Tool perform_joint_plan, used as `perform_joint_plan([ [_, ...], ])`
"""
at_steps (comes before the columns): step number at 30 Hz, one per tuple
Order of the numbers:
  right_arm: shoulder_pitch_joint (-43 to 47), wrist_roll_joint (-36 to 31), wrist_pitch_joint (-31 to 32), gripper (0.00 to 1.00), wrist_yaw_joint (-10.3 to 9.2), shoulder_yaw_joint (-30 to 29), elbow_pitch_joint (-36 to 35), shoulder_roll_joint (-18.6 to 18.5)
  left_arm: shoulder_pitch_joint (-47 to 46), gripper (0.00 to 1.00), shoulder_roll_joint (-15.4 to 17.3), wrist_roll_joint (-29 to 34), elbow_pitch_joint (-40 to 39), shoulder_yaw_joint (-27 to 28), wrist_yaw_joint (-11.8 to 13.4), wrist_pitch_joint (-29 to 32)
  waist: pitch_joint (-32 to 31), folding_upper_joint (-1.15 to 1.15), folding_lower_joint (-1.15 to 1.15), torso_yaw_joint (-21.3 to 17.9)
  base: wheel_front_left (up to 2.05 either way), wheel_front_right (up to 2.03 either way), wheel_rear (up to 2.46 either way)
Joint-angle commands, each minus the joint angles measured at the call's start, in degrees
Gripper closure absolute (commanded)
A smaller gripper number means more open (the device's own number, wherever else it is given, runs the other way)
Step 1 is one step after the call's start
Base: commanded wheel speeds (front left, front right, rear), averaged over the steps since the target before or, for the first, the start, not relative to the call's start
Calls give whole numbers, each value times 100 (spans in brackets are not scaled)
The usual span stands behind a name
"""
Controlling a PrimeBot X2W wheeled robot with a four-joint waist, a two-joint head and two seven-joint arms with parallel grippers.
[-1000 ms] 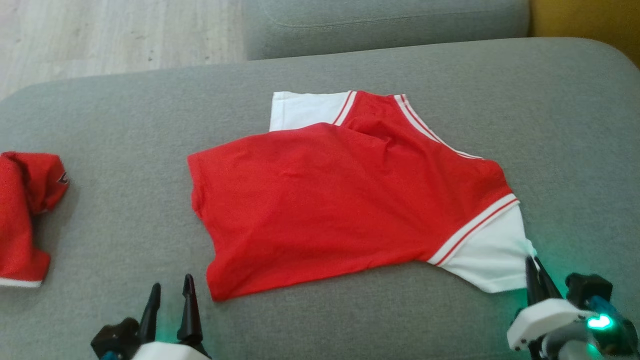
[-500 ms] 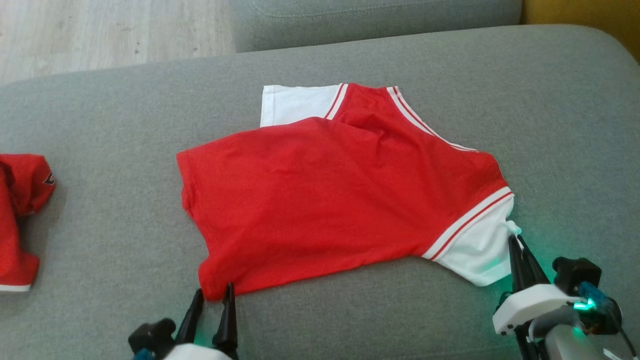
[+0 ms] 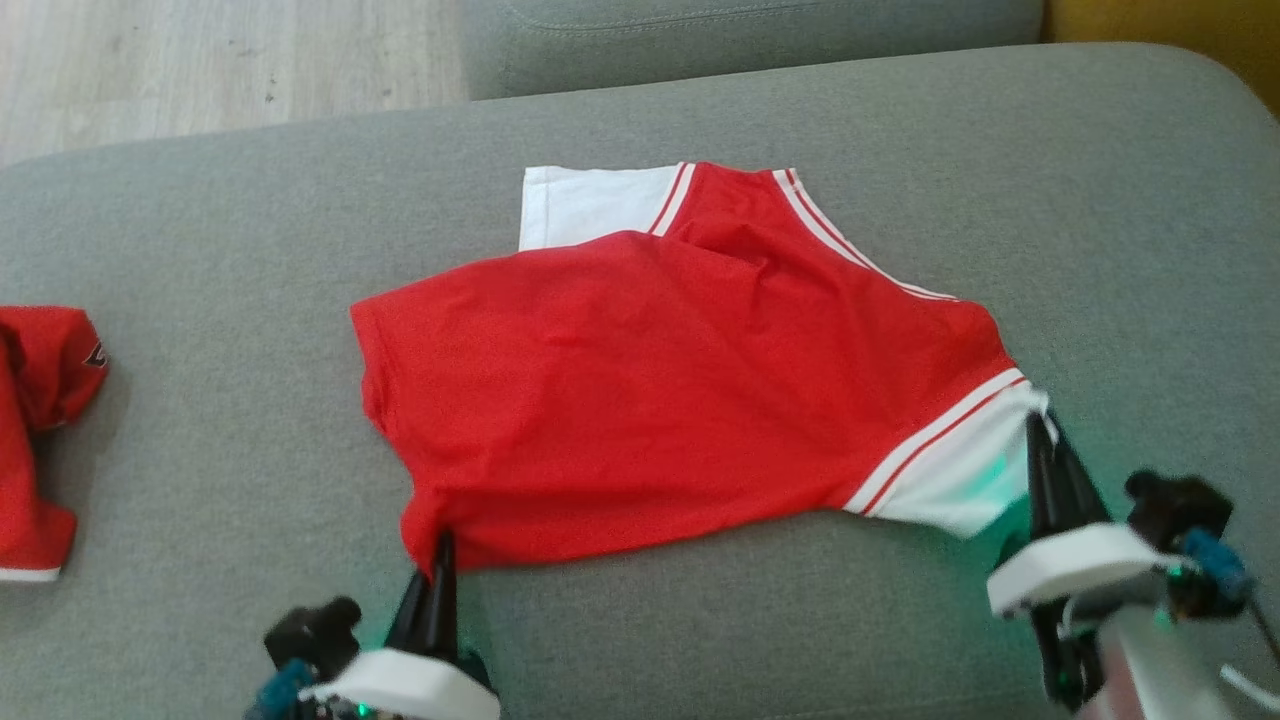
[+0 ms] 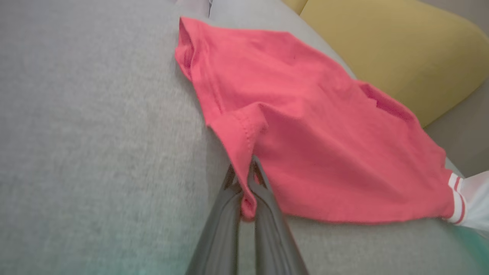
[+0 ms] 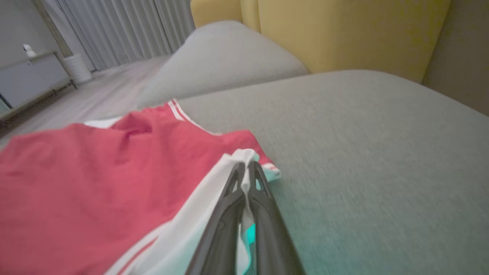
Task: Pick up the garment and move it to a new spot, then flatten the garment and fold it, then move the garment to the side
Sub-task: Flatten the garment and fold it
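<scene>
Since probably due a lift off the middle of the grey fabric sofa cushion (image 3: 200,220), pinched at both cushion-front ends: hem corner of the bright red mesh white-sleeved shirt (image 3: 680,390) in left gripper (image 3: 440,548), sleeve in right gripper (image 3: 1037,432).

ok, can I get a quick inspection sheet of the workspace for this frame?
surface: grey sofa cushion, soft fabric top.
job's things: garment lies spread out, red body up, far white sleeve partly tucked under, wrinkles near the collar.
clutter: second red cloth, bunched at the cushion's left edge, apart from the garment.
grippers: left gripper shut on the garment's near hem corner; right gripper shut on the near white sleeve's edge.
cables: a thin one by the right arm.
surroundings: wooden floor, another grey cushion behind, yellow upholstery, curtains.
</scene>
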Motion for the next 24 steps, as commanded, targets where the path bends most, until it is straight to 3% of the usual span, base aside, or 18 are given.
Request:
perform_joint_plan([
  [1, -275, 53, -23, 100, -5, 153, -245, 12, -275, 100, 90, -44, -210, 227, 9, -31, -1, 0, 0, 14, 0, 0, 0],
  [7, -685, 582, -23, 100, -5, 253, -1079, 7, -784, 100, 361, 32, -1142, 499, 9, -31, 27, 0, 0, 93, 0, 0, 0],
  [12, -1340, 1180, -23, 100, -5, 259, -1773, -176, -1481, 100, 934, 123, -1887, 539, 9, -31, -108, 0, 0, 102, 0, 0, 0],
  [20, -2588, 1787, -23, 100, -5, 512, -2483, -835, -2793, 100, 1914, 62, -2503, 452, 9, -31, -456, 0, 0, 144, 0, 0, 0],
  [24, -3222, 1973, 11, 100, -5, 731, -2643, -1123, -3413, 100, 2246, -22, -2519, 395, 9, 145, -538, 0, 0, 179, 0, 0, 0],
])
